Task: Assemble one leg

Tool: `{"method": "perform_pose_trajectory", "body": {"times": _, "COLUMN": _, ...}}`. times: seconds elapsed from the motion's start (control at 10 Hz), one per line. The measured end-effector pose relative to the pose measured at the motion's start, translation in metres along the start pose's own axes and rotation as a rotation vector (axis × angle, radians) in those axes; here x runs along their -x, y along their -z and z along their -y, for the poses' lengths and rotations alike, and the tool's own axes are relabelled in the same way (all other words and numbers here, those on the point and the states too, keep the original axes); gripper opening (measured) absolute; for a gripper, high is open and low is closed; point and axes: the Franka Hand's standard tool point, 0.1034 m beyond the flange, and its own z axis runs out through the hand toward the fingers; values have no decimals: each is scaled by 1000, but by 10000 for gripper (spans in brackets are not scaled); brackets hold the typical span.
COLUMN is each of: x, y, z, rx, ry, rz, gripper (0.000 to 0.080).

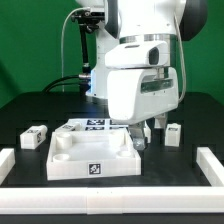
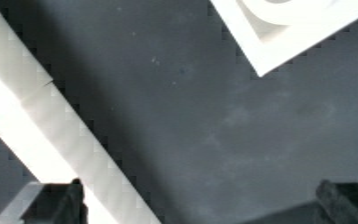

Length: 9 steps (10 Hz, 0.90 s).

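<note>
The gripper (image 2: 197,205) hangs low over bare table just beside a corner of the panel (image 1: 90,158), its fingers (image 2: 51,205) spread wide with nothing between them. The nearest leg (image 1: 173,132) stands close by toward the exterior view's right, and another leg (image 1: 35,136) sits well apart on the left. To grasp cleanly, I judge it should centre over the near leg, square the fingers to its flat faces, and descend until they straddle it before closing.
</note>
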Motion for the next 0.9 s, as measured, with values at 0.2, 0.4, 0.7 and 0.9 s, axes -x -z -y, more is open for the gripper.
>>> {"method": "perform_pose_trajectory", "body": {"times": 0.2, "x": 0, "y": 0, "z": 0, "rx": 0, "ry": 0, "rz": 0, "gripper": 650}}
{"method": "perform_pose_trajectory", "body": {"times": 0.4, "x": 0, "y": 0, "z": 0, "rx": 0, "ry": 0, "rz": 0, "gripper": 650}}
{"method": "perform_pose_trajectory", "body": {"times": 0.7, "x": 0, "y": 0, "z": 0, "rx": 0, "ry": 0, "rz": 0, "gripper": 650}}
{"method": "perform_pose_trajectory", "body": {"times": 0.9, "x": 0, "y": 0, "z": 0, "rx": 0, "ry": 0, "rz": 0, "gripper": 650}}
